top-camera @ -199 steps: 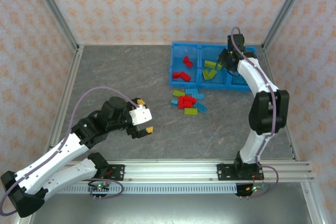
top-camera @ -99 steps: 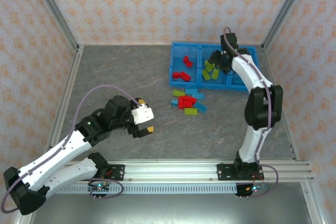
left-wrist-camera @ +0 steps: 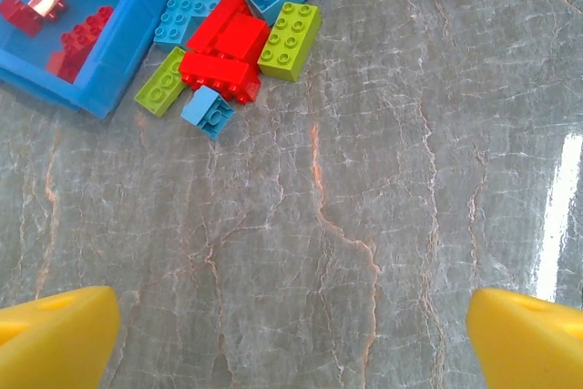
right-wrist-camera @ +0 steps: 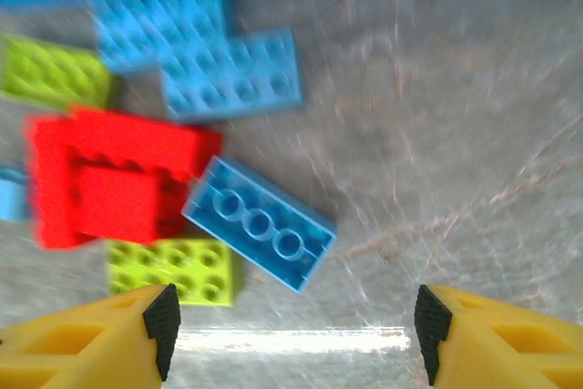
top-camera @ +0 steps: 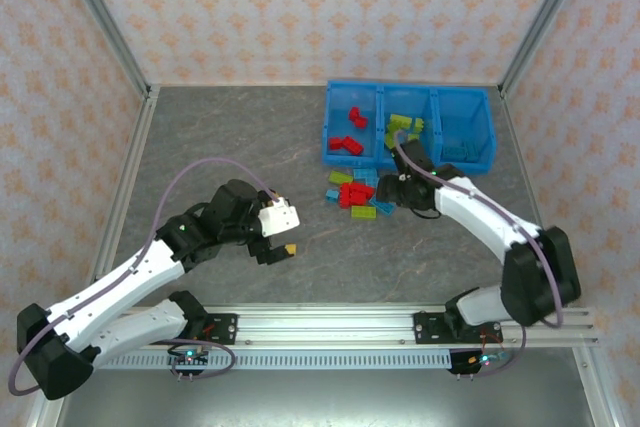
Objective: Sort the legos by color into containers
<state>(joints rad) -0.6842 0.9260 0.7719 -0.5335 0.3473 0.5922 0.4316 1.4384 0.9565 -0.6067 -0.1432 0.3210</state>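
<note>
My right gripper (right-wrist-camera: pixel 293 330) hovers low over the loose bricks, its yellow fingers (right-wrist-camera: pixel 100 339) spread with nothing between them. My left gripper (left-wrist-camera: pixel 291 334) is spread wide too and empty. It hangs over bare grey marbled counter (top-camera: pixel 220 137) toward the near edge, well apart from the work.

The unsorted pile of small plastic legos (top-camera: pixel 357 193) lies just in front of the near wall of the bright blue three-compartment plastic bin (top-camera: pixel 328 137). The bin sits at the counter's far edge, toward the far right corner. Red pieces lie in its left compartment and yellow-green ones in the middle.

Closest ahead of the right fingers is a light blue oblong brick (right-wrist-camera: pixel 260 222), lying slantwise and touching a red cluster (right-wrist-camera: pixel 118 179) and a yellow-green brick (right-wrist-camera: pixel 173 271). I judge that's the one to take. To do it cleanly I'd turn the wrist so the pads meet its two long sides, then come straight down. I'd close only once both pads are below its top, so the neighbours aren't dragged along. It then belongs in the right-hand compartment.
</note>
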